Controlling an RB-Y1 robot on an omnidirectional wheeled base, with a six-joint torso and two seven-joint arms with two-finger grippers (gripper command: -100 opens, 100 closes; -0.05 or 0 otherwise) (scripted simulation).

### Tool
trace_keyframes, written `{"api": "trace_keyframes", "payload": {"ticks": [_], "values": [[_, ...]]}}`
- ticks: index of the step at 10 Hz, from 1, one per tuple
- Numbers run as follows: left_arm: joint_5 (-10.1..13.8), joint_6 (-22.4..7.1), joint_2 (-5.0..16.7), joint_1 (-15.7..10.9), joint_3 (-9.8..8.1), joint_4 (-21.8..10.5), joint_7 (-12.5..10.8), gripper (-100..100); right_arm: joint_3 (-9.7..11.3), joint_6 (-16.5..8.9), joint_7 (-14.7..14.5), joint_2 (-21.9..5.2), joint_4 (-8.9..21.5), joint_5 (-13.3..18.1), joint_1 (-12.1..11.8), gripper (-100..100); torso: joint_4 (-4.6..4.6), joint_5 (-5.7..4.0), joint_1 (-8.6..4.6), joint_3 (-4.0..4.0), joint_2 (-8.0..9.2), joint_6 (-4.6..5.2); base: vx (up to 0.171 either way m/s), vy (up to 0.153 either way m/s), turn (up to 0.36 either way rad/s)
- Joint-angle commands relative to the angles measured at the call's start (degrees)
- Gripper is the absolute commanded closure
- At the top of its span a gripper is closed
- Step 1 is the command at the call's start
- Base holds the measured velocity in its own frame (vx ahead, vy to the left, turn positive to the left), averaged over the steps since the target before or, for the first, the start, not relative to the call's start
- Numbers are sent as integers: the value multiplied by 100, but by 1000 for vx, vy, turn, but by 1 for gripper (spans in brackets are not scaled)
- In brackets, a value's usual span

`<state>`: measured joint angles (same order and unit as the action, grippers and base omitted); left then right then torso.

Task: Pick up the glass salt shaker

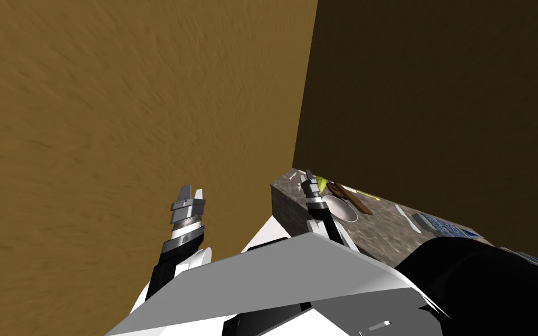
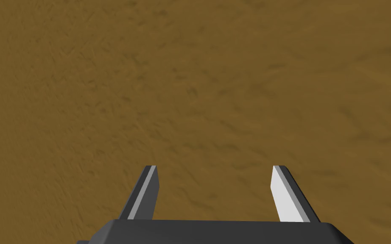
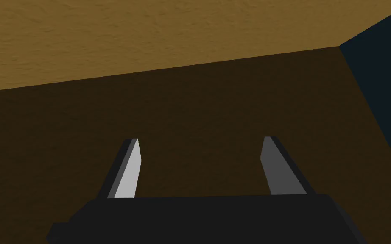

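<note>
Right jaws stand spread and empty at the left end of the counter (image 1: 378, 228), near a green thing (image 1: 322, 183), a brown piece (image 1: 352, 200) and a white bowl (image 1: 343, 211). I cannot tell which item there is the salt shaker. Left jaws, likewise spread and empty, hang left of the counter.

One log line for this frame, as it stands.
left gripper open, left of counter | right gripper open, by counter end, near bowl | nothing held

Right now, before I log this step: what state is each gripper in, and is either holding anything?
Left gripper: open, holding nothing.
Right gripper: open, holding nothing.
</note>
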<state>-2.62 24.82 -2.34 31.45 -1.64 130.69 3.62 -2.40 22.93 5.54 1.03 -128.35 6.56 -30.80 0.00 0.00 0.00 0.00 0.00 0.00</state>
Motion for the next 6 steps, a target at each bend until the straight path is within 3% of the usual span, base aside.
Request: {"api": "trace_keyframes", "payload": {"ticks": [1,6], "values": [[0,0,0,0,0,0,0,0,11,-16,-77,-201,76,19,45,-100,0,0,0,0,0,0,-10,6,-14],[0,0,0,-1,0,0,0,0,107,-148,-712,-843,657,188,388,-100,4,1,6,11,19,0,-45,21,-36]]}}
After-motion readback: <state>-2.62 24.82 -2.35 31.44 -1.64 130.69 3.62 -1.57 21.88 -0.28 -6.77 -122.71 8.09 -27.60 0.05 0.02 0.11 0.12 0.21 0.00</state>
